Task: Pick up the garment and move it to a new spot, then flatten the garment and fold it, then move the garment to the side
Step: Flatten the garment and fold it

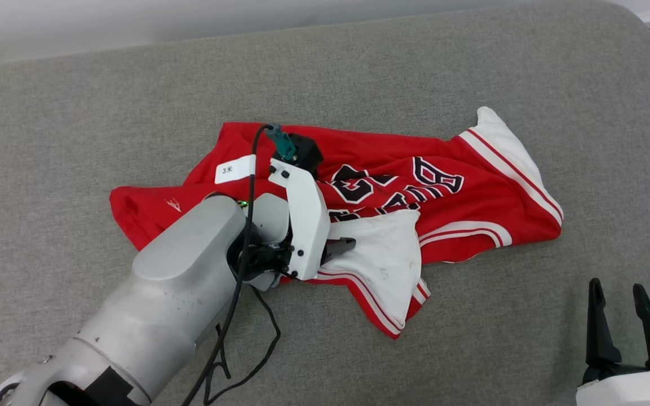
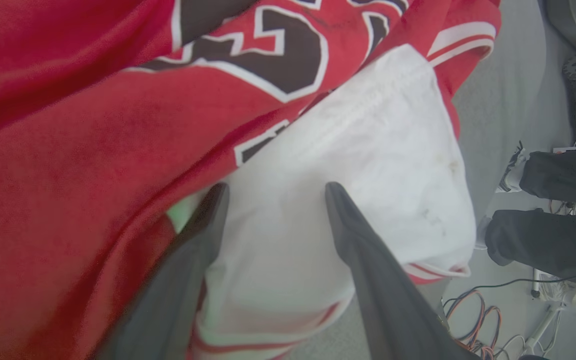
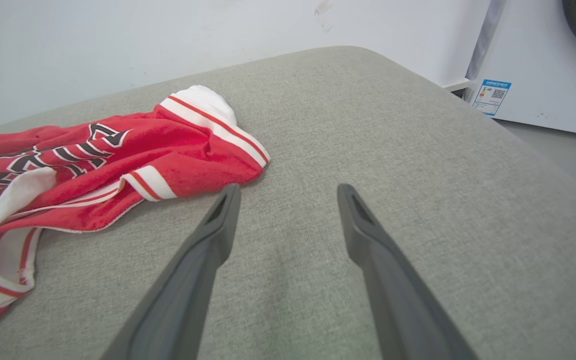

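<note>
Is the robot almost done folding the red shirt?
Not nearly. Nothing looks done: the red soft jersey shirt with white sleeves lies crumpled on the grey fabric cushion. In hand: the open left gripper is at a white sleeve, not closed on it. The right gripper hangs open, apart from the shirt. Left: lifting, moving, flattening, folding, setting aside.

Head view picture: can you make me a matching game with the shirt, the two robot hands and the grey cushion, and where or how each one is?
Things:
1. garment
2. left gripper
3. right gripper
4. cushion

Places and states:
A. open, above bare grey fabric, apart from the garment
B. grey, lying under everything
C. crumpled, black letters facing up
D. open, at the white sleeve

Pairs: 1-C, 2-D, 3-A, 4-B
</note>
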`<state>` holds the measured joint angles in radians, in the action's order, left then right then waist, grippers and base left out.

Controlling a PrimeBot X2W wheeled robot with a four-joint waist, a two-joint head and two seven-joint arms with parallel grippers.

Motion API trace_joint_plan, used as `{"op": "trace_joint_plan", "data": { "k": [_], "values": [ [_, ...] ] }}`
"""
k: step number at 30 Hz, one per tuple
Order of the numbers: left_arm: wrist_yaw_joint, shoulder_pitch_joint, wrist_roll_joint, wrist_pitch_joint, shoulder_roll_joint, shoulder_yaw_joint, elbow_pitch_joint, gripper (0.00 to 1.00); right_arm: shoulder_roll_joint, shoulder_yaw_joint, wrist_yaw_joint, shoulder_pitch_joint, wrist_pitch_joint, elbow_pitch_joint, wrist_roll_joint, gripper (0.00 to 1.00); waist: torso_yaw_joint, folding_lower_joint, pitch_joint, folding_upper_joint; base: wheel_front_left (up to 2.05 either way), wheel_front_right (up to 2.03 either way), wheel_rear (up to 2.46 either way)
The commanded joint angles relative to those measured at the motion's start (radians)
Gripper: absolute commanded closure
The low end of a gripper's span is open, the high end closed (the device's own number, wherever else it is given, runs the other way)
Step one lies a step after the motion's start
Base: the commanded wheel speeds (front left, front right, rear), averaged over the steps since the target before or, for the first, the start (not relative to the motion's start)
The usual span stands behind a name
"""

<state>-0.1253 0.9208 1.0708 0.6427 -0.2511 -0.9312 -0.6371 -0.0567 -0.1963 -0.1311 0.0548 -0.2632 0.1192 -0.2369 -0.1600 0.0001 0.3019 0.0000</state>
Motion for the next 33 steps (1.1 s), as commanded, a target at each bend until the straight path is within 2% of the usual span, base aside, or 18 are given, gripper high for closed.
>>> {"op": "trace_joint_plan", "data": {
  "k": [1,6,7,8,9,10,18,22,28,33],
  "values": [
    [0.0,0.012,-0.001,0.004,-0.005,-0.006,-0.017,0.0,0.006,0.005,0.001,-0.021,-0.002,0.001,-0.002,0.0,-0.003,-0.0001,0.003,0.0,0.0,0.0,0.0],
    [-0.003,-0.01,0.002,0.022,-0.005,-0.04,-0.056,0.0,0.007,0.012,0.001,-0.026,-0.002,0.006,-0.008,0.0,-0.01,-0.0001,0.005,0.0,0.0,0.0,0.0],
    [-0.004,-0.018,0.011,0.032,-0.002,-0.049,-0.049,0.33,0.007,0.011,0.001,-0.025,-0.002,0.006,-0.008,0.0,-0.009,-0.0001,0.004,0.0,0.0,0.0,0.0],
    [-0.005,-0.024,0.023,0.038,-0.001,-0.057,-0.033,0.56,0.007,0.008,0.001,-0.023,-0.002,0.005,-0.007,0.0,-0.007,-0.0001,0.005,0.0,0.0,0.0,0.0],
    [-0.005,-0.028,0.035,0.04,0.0,-0.067,-0.009,0.88,0.007,0.006,0.001,-0.021,-0.002,0.006,-0.007,0.0,-0.004,-0.0001,0.005,0.0,0.0,0.0,0.0],
    [-0.006,-0.03,0.046,0.036,-0.005,-0.072,0.01,1.0,0.007,0.006,0.001,-0.02,-0.002,0.003,-0.005,0.0,-0.001,-0.0001,0.005,0.0,0.0,0.0,0.0],
    [-0.006,-0.023,0.117,-0.039,-0.06,-0.108,0.121,1.0,0.008,0.002,0.001,-0.029,-0.002,0.009,-0.005,0.0,0.019,-0.0001,0.003,0.0,0.0,0.0,0.0],
    [-0.006,-0.006,0.162,-0.114,-0.082,-0.098,0.166,1.0,0.007,-0.007,0.001,-0.023,-0.002,0.008,0.001,0.0,0.037,-0.0001,-0.005,0.0,0.0,0.0,0.0],
    [-0.006,0.004,0.221,-0.233,-0.155,-0.092,0.28,1.0,0.007,-0.017,0.001,0.004,-0.002,0.018,0.008,0.0,0.078,-0.0001,-0.023,0.0,0.0,0.0,0.0],
    [-0.006,-0.016,0.269,-0.389,-0.241,-0.05,0.416,1.0,0.003,-0.03,0.001,0.017,-0.002,0.027,0.011,0.0,0.12,-0.0001,-0.04,0.0,0.0,0.0,0.0]
  ]
}}
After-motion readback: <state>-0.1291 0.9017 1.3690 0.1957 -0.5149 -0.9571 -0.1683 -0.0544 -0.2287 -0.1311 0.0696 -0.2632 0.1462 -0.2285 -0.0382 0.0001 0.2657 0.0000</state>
